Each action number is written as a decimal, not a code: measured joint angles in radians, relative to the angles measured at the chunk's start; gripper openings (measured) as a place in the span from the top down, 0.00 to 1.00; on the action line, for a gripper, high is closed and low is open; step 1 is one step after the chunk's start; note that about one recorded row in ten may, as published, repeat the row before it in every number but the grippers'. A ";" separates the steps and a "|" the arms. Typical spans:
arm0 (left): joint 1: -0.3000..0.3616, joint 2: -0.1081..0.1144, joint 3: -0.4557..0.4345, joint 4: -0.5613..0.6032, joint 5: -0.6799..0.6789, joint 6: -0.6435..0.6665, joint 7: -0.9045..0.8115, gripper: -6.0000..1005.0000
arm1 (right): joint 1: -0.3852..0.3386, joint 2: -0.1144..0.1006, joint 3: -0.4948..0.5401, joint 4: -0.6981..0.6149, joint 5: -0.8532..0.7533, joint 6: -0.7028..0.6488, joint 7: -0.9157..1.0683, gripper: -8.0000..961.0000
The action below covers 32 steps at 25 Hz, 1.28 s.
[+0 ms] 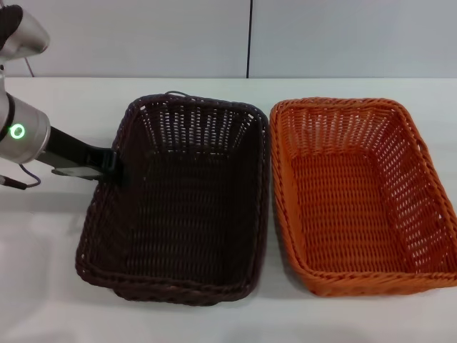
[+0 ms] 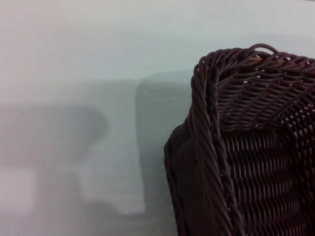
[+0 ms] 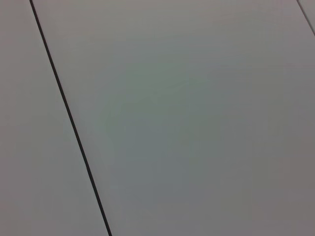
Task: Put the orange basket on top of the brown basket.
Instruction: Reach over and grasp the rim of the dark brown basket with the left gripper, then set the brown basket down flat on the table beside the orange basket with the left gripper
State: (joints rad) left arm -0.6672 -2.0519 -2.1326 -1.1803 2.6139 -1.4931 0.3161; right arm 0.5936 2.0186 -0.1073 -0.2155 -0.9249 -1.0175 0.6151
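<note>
The brown basket (image 1: pixel 178 207) stands on the white table, left of centre in the head view. The orange basket (image 1: pixel 357 193) stands beside it on its right, rims almost touching. Both are upright and empty. My left gripper (image 1: pixel 114 166) reaches in from the left and is at the brown basket's left rim. The left wrist view shows one corner of the brown basket (image 2: pixel 246 147) close up. My right arm is out of view; its wrist view shows only a pale panel with a dark seam (image 3: pixel 69 118).
The white table (image 1: pixel 71 100) runs to a pale wall at the back. A thin cable (image 1: pixel 21 179) hangs by my left arm. The table's front edge is out of view.
</note>
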 joint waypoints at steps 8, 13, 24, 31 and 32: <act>-0.012 0.093 -0.051 -0.113 -0.001 -0.091 0.075 0.80 | 0.005 0.000 0.000 0.002 0.000 0.000 0.000 0.29; -0.059 0.154 -0.154 -0.089 -0.022 -0.163 0.275 0.80 | 0.005 0.000 0.001 0.004 0.000 0.000 0.000 0.29; -0.185 0.129 -0.132 0.115 -0.088 -0.249 0.517 0.79 | 0.003 0.003 0.001 0.004 0.002 -0.007 0.000 0.29; -0.305 0.067 -0.126 0.348 -0.093 -0.157 0.666 0.79 | 0.001 0.004 0.002 0.007 0.002 -0.007 0.000 0.29; -0.327 0.054 -0.125 0.376 -0.093 -0.146 0.689 0.79 | 0.001 0.004 0.002 0.007 0.002 -0.007 0.000 0.29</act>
State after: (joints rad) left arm -0.9940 -1.9975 -2.2581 -0.8040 2.5213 -1.6393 1.0055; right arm 0.5944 2.0230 -0.1058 -0.2088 -0.9233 -1.0248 0.6151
